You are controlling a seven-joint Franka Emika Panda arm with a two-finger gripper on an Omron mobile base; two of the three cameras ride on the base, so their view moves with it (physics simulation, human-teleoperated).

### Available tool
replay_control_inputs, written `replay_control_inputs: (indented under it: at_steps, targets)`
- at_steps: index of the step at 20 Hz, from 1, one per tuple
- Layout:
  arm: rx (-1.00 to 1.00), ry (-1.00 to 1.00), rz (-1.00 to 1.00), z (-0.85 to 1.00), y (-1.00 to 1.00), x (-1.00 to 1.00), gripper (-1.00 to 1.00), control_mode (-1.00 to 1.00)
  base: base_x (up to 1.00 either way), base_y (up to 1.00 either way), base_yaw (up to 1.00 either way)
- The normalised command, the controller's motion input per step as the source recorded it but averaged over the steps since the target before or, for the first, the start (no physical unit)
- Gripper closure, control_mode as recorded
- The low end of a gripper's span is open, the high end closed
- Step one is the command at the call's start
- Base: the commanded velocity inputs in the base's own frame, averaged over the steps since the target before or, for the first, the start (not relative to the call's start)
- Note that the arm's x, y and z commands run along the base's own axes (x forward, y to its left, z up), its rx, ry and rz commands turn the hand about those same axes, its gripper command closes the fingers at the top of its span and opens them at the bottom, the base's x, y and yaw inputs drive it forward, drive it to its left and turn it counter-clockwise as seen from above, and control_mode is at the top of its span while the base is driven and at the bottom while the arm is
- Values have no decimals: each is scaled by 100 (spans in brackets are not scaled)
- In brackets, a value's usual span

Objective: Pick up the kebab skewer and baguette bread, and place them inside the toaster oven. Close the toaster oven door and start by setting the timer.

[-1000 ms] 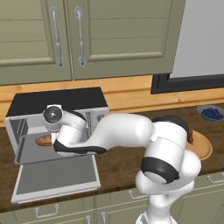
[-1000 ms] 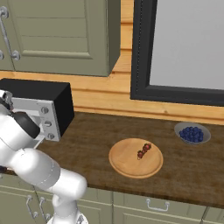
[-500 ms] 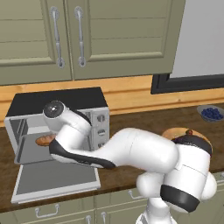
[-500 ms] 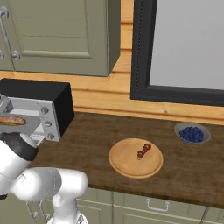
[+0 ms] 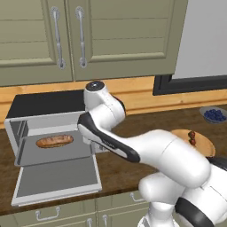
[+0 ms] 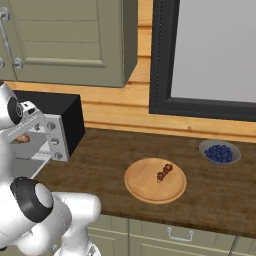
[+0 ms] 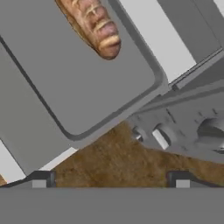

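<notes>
The toaster oven [image 5: 44, 104] stands at the left of the counter with its door [image 5: 57, 178] dropped flat open. The baguette bread [image 5: 54, 141] lies on the grey tray [image 5: 66, 153] inside, with its end showing in the hand view [image 7: 94, 26]. My gripper [image 7: 110, 180] hovers open and holds nothing, over the tray's near corner and the oven's knobs [image 7: 162, 136]. The arm crosses in front of the oven's right side [image 5: 104, 119]. The kebab skewer [image 6: 165, 172] rests on a round wooden plate [image 6: 142, 187] to the right, far from the gripper.
A bowl of blueberries [image 6: 219, 152] sits at the back right of the dark wood counter [image 6: 105, 160]. Upper cabinets [image 5: 66, 35] hang above the oven, and a dark-framed window [image 6: 200, 55] lines the wall.
The hand has drawn back out of the oven toward its right side. The baguette stays lying on the tray, clear of the fingers. The skewer has not moved.
</notes>
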Motion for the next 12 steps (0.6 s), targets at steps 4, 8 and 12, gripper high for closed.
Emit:
replay_control_inputs:
  at_steps: [4, 8, 12]
  targets:
    - [6, 23, -54, 18, -100, 18, -100, -100, 0, 0, 0]
    - [7, 18, -57, 10, -100, 9, -100, -100, 0, 0, 0]
    - [9, 14, -49, 1, -100, 14, -100, -100, 0, 0, 0]
